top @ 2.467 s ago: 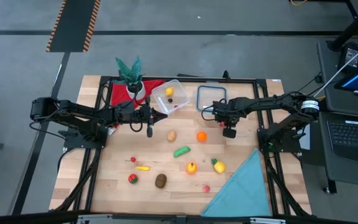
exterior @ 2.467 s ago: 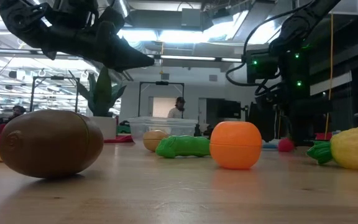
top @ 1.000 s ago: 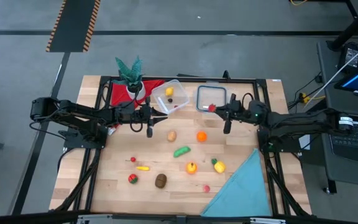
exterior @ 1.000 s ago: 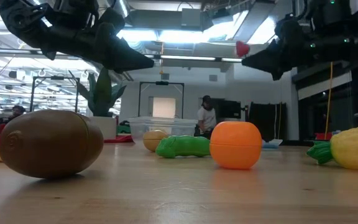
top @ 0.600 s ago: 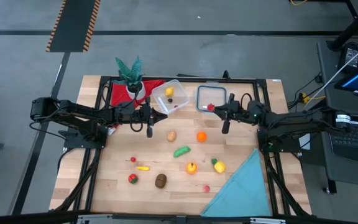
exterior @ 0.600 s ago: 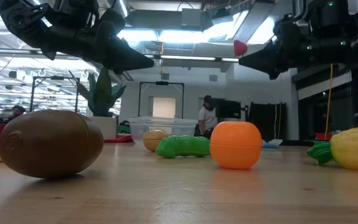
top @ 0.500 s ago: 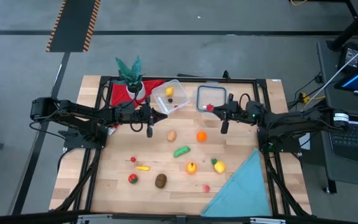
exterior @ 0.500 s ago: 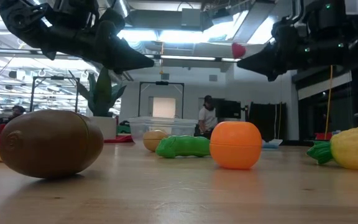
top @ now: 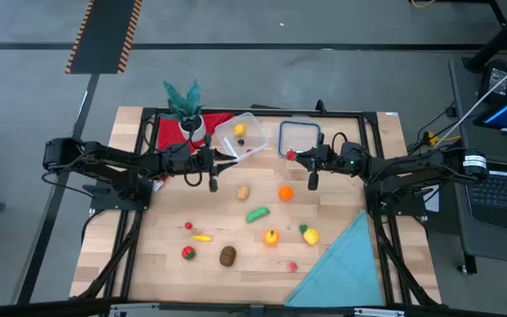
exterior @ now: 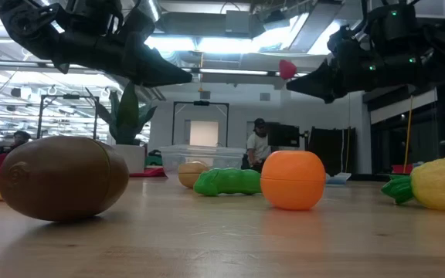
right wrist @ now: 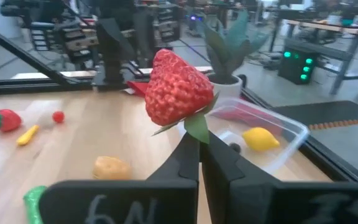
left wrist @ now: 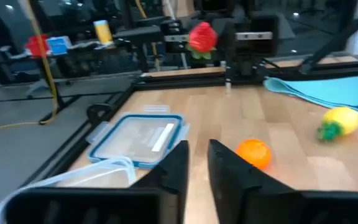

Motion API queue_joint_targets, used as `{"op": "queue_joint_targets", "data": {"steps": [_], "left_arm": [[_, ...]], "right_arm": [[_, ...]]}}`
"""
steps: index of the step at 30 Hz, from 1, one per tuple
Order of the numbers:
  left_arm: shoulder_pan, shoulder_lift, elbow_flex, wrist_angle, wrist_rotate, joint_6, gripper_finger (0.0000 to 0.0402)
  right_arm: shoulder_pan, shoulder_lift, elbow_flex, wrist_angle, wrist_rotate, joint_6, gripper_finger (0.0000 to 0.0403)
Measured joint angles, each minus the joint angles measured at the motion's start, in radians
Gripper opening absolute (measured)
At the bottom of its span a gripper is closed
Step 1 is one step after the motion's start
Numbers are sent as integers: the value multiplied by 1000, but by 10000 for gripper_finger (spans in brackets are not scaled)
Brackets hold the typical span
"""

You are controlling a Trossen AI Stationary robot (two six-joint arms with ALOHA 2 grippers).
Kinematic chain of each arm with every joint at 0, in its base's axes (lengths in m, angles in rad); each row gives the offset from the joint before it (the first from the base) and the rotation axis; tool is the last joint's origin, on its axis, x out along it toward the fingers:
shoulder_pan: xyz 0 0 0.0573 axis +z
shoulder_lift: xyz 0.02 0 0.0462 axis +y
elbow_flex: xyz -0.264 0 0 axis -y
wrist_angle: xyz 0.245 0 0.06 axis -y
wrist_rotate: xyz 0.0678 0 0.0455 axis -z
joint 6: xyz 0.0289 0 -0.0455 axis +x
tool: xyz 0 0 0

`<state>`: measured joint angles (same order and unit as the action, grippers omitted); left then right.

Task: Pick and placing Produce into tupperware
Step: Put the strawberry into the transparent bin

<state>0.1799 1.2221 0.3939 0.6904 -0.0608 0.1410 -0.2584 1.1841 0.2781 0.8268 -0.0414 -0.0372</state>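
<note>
Right gripper [right wrist: 199,140] pinching a bumpy red strawberry [right wrist: 178,87] — up beside the clear squarish tupperware [top: 240,136]. Left gripper [left wrist: 196,165] nearly shut, seemingly empty — over the edge of the tupperware with the lemon.

Both arms are stretched in toward the middle of the table from opposite sides, held up off the surface. The right pincer [top: 292,156] reaches in, forearm roughly level, and its two dark fingers [right wrist: 191,158] are squeezed together on the leafy end of a red strawberry [right wrist: 178,88], which sticks out past the fingertips. The left pincer [top: 214,162] hangs in the air on its own side, pointing toward the other arm, fingers [left wrist: 178,163] nearly together with just a thin gap and nothing between them.
</note>
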Motion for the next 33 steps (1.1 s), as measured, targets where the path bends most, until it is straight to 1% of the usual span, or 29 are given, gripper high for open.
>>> {"op": "queue_joint_targets", "data": {"steps": [4,7,10,12,15,19,24,28,33], "left_arm": [[0,0,0,25,-5,-1,118],[0,0,0,58,-4,-40,153],[0,0,0,95,-5,-91,177],[0,0,0,114,-5,-107,187],[0,0,1,117,-5,-110,190],[0,5,1,161,10,-111,186],[-6,69,1,278,26,-112,185],[-6,119,2,336,26,-109,188],[-6,167,40,342,26,-108,183]], "right_arm": [[0,48,33,0,-15,-16,6],[0,101,66,0,-15,-25,6],[0,155,101,27,-21,-26,6],[0,190,122,75,-51,-27,6],[0,242,154,129,-92,-28,6],[0,300,199,134,-95,-28,6],[0,363,267,137,-147,-28,6],[0,409,322,139,-192,-36,6],[0,472,382,143,-224,-25,6]]}}
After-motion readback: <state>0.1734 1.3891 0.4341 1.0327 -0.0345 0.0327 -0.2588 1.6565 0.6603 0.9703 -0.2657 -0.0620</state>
